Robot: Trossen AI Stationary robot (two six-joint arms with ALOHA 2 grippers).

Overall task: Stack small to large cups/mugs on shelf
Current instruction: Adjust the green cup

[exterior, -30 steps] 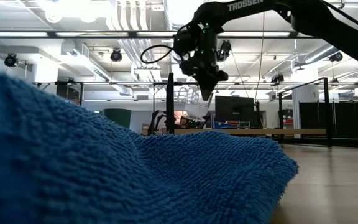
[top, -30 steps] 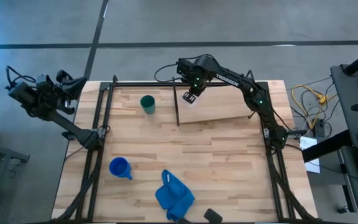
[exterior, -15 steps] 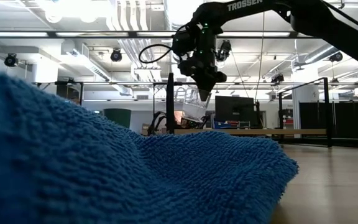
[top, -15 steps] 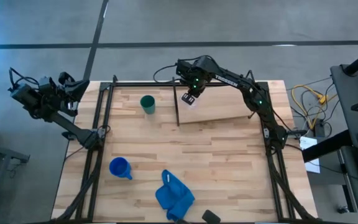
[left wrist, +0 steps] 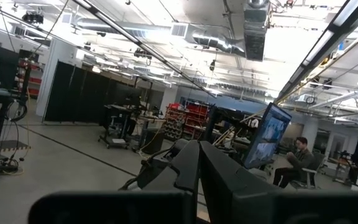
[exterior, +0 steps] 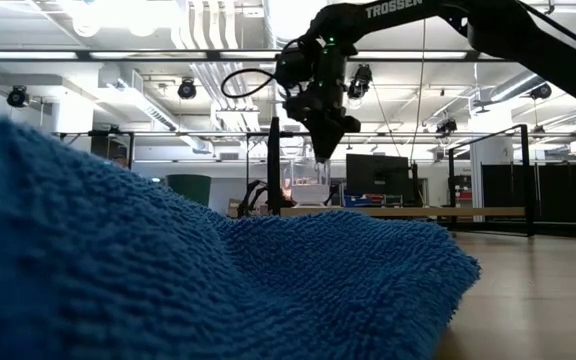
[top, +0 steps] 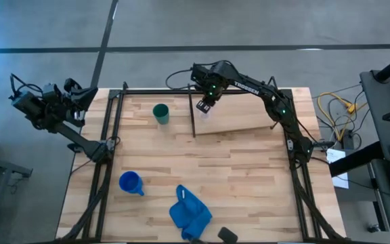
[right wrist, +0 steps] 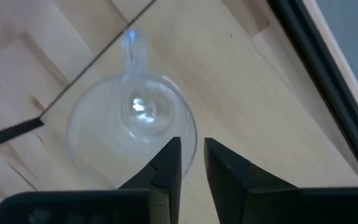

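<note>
Right gripper (top: 204, 106) hangs above the clear cup (right wrist: 132, 129), fingers (right wrist: 166, 163) parted narrowly and gripping nothing; the cup stands upright on the shelf (top: 239, 116) near its left end, its rim just under the fingertips; the green cup (top: 160, 113) sits on the surface beside the shelf; the blue mug (top: 130, 183) lies well apart, near the blue cloth (top: 189, 213); left gripper (left wrist: 197, 177) is raised off the surface's far-left corner, clenched on nothing.

I'm working in a big industrial lab hall: exposed ceiling ducts (left wrist: 253, 31) and strip lights overhead, grey concrete floor (top: 249, 24) around my table, black equipment racks (left wrist: 86, 93) far off, and a person (left wrist: 297, 163) seated at a monitor (left wrist: 267, 134) (beyond the left arm)
</note>
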